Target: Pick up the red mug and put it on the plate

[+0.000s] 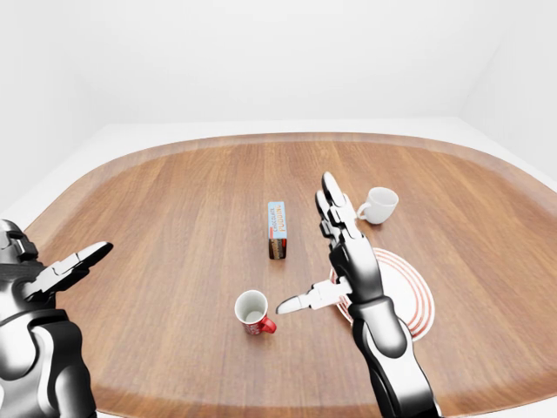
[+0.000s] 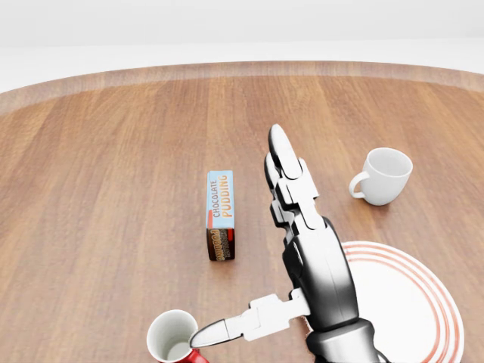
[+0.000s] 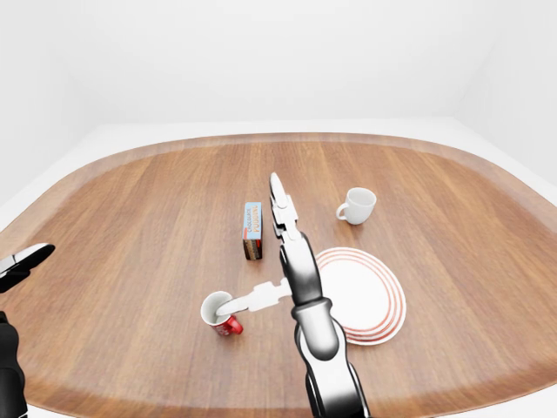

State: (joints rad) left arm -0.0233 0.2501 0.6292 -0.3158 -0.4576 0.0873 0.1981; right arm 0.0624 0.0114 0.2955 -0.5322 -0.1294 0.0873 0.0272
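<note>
The left hand [image 1: 65, 270] hangs open at the tabletop's [image 1: 174, 209] left edge. The red mug [image 1: 253, 312] stands upright, ungrasped, left of the plate [image 3: 374, 305]. This looks like the reach: the open right hand [image 2: 302, 249], thumb over the rim, must lower and close.

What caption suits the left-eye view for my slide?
Open right hand reaching toward the red mug, beside the striped plate.

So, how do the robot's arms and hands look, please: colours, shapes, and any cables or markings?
Both arms are glossy dark grey to black, built of rounded segments. The right hand has a dark palm and long, jointed, mostly black fingers with tapered tips, and a silver-white thumb; the left hand looks alike. I see no cables, markings or sleeves.
</note>
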